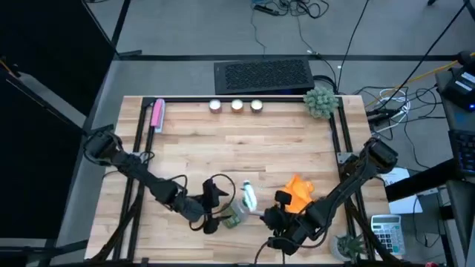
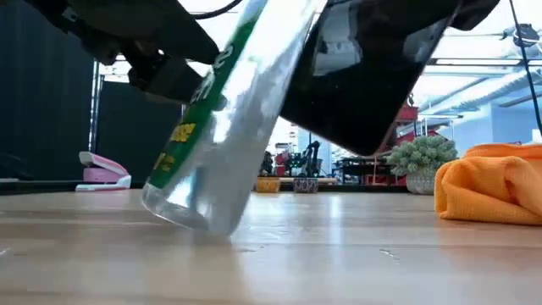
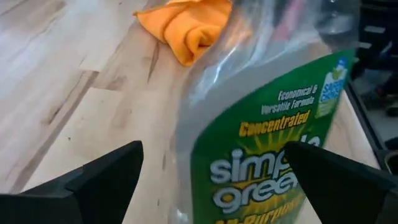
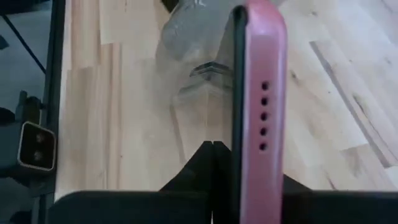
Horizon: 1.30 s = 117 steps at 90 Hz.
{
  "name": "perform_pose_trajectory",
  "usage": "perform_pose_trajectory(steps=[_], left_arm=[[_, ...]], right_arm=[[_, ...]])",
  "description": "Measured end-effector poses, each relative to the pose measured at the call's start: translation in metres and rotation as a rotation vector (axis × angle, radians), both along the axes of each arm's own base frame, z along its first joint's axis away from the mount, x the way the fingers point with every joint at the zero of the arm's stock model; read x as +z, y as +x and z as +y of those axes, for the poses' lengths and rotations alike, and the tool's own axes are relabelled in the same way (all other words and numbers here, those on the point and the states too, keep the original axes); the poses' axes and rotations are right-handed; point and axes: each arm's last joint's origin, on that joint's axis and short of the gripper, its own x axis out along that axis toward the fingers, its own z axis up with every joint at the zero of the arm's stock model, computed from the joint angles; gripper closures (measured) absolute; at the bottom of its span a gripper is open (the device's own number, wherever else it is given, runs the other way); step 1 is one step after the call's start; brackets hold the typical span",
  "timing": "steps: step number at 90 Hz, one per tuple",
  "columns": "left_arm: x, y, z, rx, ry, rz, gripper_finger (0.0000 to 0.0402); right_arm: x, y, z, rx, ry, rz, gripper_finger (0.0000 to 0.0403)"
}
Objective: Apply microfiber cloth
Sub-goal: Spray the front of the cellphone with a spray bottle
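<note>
The orange microfiber cloth lies bunched on the table at the near right, and no gripper touches it. Just left of it, my left gripper is shut on a clear spray bottle with a green label. My right gripper is shut on a black smartphone in a pink case. It holds the phone up beside the bottle. My left gripper has the bottle's labelled body between its two fingers, one on each side, coming from the table's left. The bottle is tilted, top toward the right, with only its bottom edge on the table. My right gripper pinches the smartphone at one end; the phone hides one finger. The phone runs on past the fingers, its pink edge with a row of holes toward the wrist camera. It is lifted clear of the table and tilted, its black face toward the bottle.
A pink stick-shaped object lies at the far left. Three small round lights and a potted plant stand along the far edge. Black frame rails border the table. Bare wood lies in the middle.
</note>
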Motion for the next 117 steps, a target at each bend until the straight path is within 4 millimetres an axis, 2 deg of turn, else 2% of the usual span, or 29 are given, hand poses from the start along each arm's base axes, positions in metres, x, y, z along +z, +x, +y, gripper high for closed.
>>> perform_pose_trajectory(steps=[32,46,66,76,117], left_arm=[[-0.008,-0.020,-0.016,0.016,-0.035,0.102,0.0016],[-0.012,-0.028,-0.018,0.058,0.015,0.122,0.0016],[-0.014,-0.027,-0.017,0.080,0.033,0.114,0.0016],[-0.021,-0.030,-0.016,0.081,0.057,0.133,0.0016],[-0.021,-0.025,-0.006,0.157,0.097,0.114,0.0016]], right_arm=[[0.004,0.005,0.003,0.043,0.009,-0.040,0.0394],[0.001,0.006,0.003,0.047,-0.001,-0.034,0.0394],[-0.016,0.012,0.004,0.043,-0.017,0.012,0.0394],[-0.016,0.014,0.004,0.034,-0.010,-0.005,0.0394],[-0.013,0.013,0.011,0.008,-0.012,-0.081,0.0394]])
